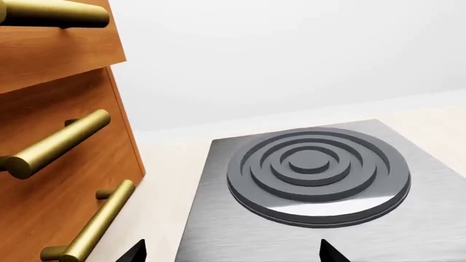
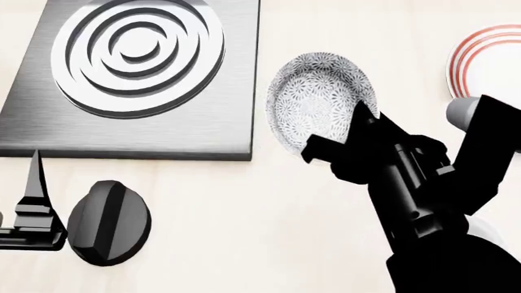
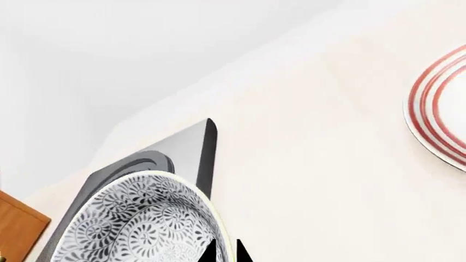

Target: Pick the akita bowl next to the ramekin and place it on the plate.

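The right gripper (image 2: 352, 135) has its two dark fingers closed on the near rim of the akita bowl (image 2: 319, 101), one finger inside the rim and one outside; in the right wrist view the same bowl (image 3: 138, 224) fills the lower part of the picture, its floral speckle pattern sharp, with the fingertips (image 3: 218, 252) pinched together at its edge. In the head view the bowl appears tilted, its open interior turned toward the camera, just to the right of the steel cooktop panel (image 2: 122, 131) and over the pale countertop (image 2: 269, 226); whether its foot touches the counter cannot be determined. The plate (image 2: 488, 61), white with red concentric rings, lies on the countertop at the far right, apart from the bowl and cut by the picture edge; the right wrist view shows its ringed rim (image 3: 437, 114) likewise apart from the bowl. The left gripper (image 2: 28, 210) hangs at the lower left beside a black round knob (image 2: 108, 223); in the left wrist view its fingertips (image 1: 331, 252) stand spread apart with nothing between them, facing the ringed burner (image 1: 318, 173) on the steel panel; a wooden drawer front (image 1: 51, 180) with brass bar handles (image 1: 62, 143) stands beside the panel.
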Robot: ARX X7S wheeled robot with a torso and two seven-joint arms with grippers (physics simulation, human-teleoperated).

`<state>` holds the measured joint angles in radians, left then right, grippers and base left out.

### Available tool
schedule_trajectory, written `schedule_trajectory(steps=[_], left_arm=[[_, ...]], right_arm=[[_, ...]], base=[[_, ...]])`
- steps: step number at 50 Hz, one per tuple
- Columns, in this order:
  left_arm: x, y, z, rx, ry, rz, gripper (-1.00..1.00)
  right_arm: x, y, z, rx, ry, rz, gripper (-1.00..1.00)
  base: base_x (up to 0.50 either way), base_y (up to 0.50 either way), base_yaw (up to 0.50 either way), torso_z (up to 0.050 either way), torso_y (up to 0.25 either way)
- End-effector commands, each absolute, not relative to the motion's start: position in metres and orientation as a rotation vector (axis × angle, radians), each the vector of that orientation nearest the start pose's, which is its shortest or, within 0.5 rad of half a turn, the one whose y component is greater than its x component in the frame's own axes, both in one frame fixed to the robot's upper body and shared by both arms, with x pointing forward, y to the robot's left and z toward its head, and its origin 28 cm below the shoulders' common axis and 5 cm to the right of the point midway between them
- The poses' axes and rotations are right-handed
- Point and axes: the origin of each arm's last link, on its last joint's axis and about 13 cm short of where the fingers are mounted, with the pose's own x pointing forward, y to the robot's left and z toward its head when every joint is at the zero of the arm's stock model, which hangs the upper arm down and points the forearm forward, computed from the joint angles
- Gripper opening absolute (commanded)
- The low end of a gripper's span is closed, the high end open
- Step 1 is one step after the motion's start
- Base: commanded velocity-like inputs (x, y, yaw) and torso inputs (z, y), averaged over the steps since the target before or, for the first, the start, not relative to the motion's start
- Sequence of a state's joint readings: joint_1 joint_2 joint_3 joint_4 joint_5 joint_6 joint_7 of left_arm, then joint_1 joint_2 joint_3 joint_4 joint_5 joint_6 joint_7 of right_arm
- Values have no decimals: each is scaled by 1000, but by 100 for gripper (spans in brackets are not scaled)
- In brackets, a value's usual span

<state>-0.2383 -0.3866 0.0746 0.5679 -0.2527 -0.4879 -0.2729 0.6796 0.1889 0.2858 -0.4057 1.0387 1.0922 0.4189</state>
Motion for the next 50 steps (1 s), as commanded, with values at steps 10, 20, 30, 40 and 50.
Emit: schedule_trajectory(steps=[10, 20, 30, 40, 50], left_arm=[[232, 249, 152, 155, -289, 81, 100], [232, 248, 151, 156, -287, 80, 100], [232, 247, 152, 157, -288, 77, 100], [232, 247, 153, 157, -286, 73, 100], [232, 248, 153, 159, -287, 76, 100]], right_arm=[[282, -143, 242, 506, -70, 120, -100], [287, -149, 248, 513, -86, 94, -100], [291, -154, 256, 519, -114, 76, -100], [289, -164, 268, 523, -150, 31, -100], [288, -173, 277, 517, -162, -9, -100]], base=[[0, 0, 0, 0, 0], [0, 0, 0, 0, 0], [0, 0, 0, 0, 0], [0, 0, 0, 0, 2], [0, 0, 0, 0, 0]])
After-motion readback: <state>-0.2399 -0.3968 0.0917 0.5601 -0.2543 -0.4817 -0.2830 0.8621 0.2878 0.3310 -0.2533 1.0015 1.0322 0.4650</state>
